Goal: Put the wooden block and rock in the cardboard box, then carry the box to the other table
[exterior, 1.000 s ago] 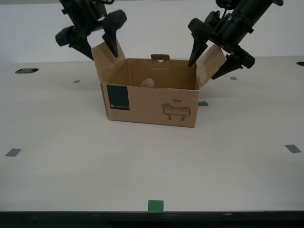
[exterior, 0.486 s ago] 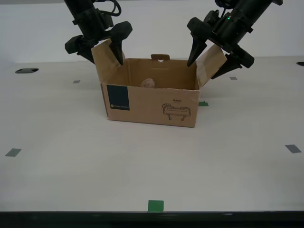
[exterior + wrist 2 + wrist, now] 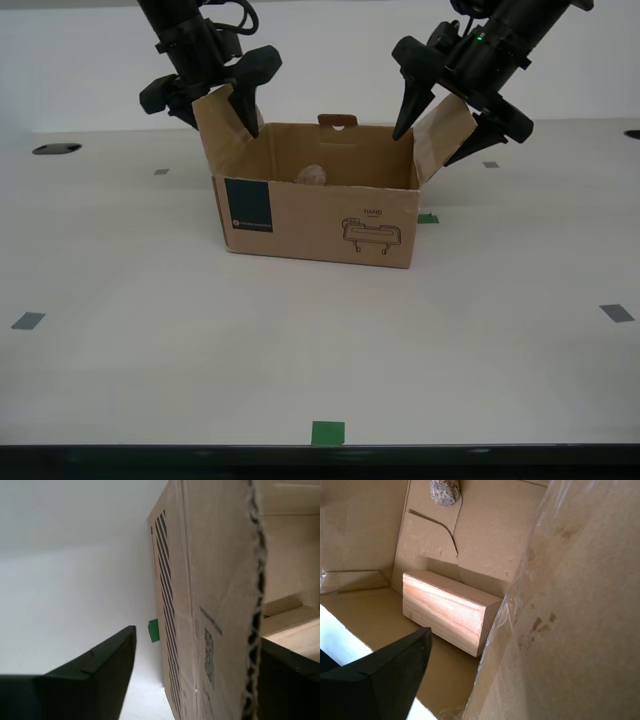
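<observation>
The smooth beige desk (image 3: pixel 300 340) carries the cardboard box (image 3: pixel 320 215), open upward, long axis across the exterior view, printed front toward the camera. The first pincer (image 3: pixel 220 128) and the second pincer (image 3: pixel 425 148) are both spread, each astride a raised side flap. Inside, the wooden block (image 3: pixel 447 610) lies flat, lengthwise along a wall. The rock (image 3: pixel 312 175) sits near the back wall.

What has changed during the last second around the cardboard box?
My first tool moved toward the exterior view's right and slightly down, so its open fingers now straddle the side flap of the cardboard box more closely. Nothing was gripped or released. My second tool, the box and the rock stayed where they were.
</observation>
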Robot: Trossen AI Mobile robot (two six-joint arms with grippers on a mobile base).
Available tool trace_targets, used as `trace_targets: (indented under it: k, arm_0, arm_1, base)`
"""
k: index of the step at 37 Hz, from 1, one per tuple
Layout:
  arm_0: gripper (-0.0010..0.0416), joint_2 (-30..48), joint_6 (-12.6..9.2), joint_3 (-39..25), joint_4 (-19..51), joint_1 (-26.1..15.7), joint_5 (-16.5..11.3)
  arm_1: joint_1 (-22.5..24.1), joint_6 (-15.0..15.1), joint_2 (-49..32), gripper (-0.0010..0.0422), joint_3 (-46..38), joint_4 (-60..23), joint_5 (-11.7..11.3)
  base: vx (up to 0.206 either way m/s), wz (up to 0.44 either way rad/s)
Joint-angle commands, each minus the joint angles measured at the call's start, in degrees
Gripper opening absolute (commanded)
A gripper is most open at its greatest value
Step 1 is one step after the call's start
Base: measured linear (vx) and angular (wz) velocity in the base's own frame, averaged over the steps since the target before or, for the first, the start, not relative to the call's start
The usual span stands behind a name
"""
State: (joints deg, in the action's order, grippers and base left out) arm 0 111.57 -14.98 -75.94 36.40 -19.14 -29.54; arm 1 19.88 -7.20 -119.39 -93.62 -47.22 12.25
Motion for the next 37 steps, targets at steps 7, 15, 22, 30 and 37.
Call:
trace_targets:
  k: [7,15,22,30,37]
  arm_0:
    - [0.0204,0.0,0.02,0.0,-0.44,-0.07,-0.28]
    - [-0.0005,0.0,-0.02,0.0,-1.36,-0.09,-0.28]
    - [-0.0005,0.0,-0.28,0.0,-1.64,-0.09,-0.26]
    - [-0.0001,0.0,-0.7,0.0,-1.66,-0.09,-0.26]
    - [-0.0001,0.0,-0.7,0.0,-1.64,-0.09,-0.26]
  arm_1:
    - [0.07,-0.72,0.0,0.0137,-0.02,0.87,-0.02]
    - [0.07,-0.76,0.0,0.0048,-0.02,1.42,-0.02]
    - [0.07,-0.76,0.0,0.0004,-0.02,1.64,-0.02]
    - [0.07,-0.76,0.0,-0.0001,0.0,1.6,-0.02]
    - [0.07,-0.76,0.0,-0.0001,0.0,1.6,-0.02]
  base:
    - [0.0,0.0]
    - [0.0,0.0]
    - [0.0,0.0]
    - [0.0,0.0]
    - [0.0,0.0]
